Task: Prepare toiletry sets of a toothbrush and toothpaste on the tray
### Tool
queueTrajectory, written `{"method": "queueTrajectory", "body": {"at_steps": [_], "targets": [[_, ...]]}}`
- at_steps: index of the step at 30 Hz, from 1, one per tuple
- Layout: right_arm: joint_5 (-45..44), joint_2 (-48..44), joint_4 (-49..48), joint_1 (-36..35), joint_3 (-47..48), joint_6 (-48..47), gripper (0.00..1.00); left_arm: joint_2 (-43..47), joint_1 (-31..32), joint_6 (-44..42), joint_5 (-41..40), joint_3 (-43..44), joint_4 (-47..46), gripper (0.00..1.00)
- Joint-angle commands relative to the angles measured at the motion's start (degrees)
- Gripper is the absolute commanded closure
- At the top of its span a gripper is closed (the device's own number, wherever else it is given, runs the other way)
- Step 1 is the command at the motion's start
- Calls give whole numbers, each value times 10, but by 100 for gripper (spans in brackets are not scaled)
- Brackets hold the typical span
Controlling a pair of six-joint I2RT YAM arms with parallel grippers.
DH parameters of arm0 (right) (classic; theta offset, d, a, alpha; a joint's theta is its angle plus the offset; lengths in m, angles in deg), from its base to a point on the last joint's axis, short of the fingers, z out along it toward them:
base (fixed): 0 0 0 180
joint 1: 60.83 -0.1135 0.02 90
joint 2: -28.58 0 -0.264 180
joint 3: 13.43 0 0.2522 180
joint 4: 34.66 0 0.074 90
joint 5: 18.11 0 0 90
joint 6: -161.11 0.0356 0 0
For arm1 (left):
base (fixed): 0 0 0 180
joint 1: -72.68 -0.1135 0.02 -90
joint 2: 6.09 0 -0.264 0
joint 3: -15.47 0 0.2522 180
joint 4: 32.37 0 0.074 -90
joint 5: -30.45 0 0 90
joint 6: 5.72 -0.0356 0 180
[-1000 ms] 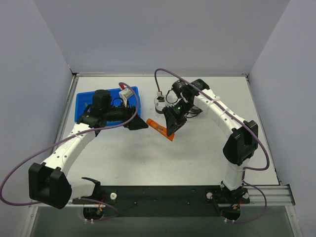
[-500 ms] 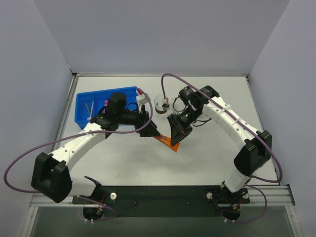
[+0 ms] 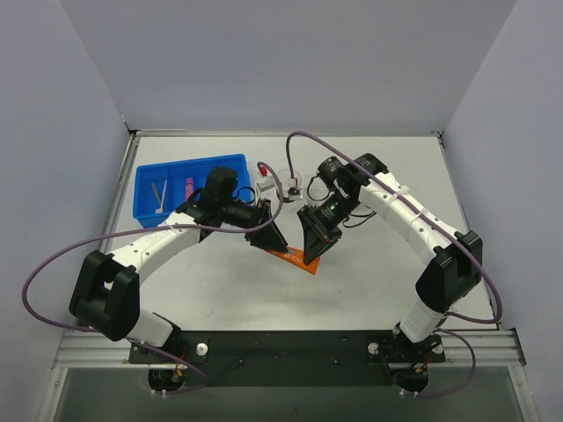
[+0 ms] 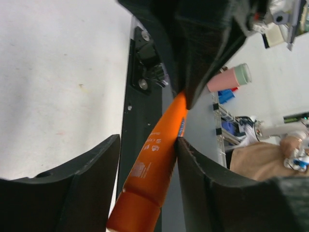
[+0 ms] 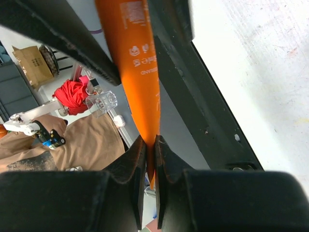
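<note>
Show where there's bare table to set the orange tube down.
Free: the wide strip of table between the arm bases and the grippers, and the far right corner. Crowded: the centre, where left gripper and right gripper meet at the orange toothpaste.

Left arm (image 3: 149, 246) stretched right, right arm (image 3: 413, 220) bent inward, wrists facing each other. Right gripper (image 5: 149, 145) pinched tight on crimped end of orange toothpaste (image 4: 154, 164). Left gripper (image 4: 148, 145) jaws parted, tube body between fingers: one finger touching, other apart.
</note>
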Motion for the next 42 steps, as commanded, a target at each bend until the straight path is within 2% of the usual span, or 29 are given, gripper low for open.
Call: {"method": "queueTrajectory", "body": {"at_steps": [1, 2, 9, 19, 24, 26, 28, 29, 31, 32, 38, 42], "targets": [[36, 6, -8, -2, 15, -2, 100, -6, 16, 1, 74, 16, -2, 45], [35, 10, -8, -2, 15, -2, 100, -8, 17, 0, 77, 16, -2, 49], [25, 20, -8, -2, 22, -4, 100, -20, 34, 9, 98, 16, -1, 54], [22, 31, -6, 3, 34, -8, 100, -10, 39, 11, 108, -1, 11, 81], [10, 34, -7, 8, 41, -7, 100, 0, 39, 10, 100, -8, 13, 100], [13, 34, -11, 14, 43, -11, 90, 6, 39, 8, 84, -8, 12, 100], [16, 34, -18, 19, 46, -11, 85, 12, 39, 13, 57, -8, 0, 100], [17, 34, -20, 26, 47, -11, 78, 20, 39, 20, 47, -11, -13, 100], [25, 33, -31, 31, 46, -8, 71, 29, 38, 37, 24, -19, -53, 100], [26, 32, -35, 34, 46, -6, 63, 39, 38, 40, 4, -20, -63, 100], [43, 7, -99, 59, 23, 30, 50, 75, 35, 98, -76, -42, -189, 100], [61, -29, -175, 96, -15, 96, 48, 94, 25, 157, -149, -87, -295, 100]]}}
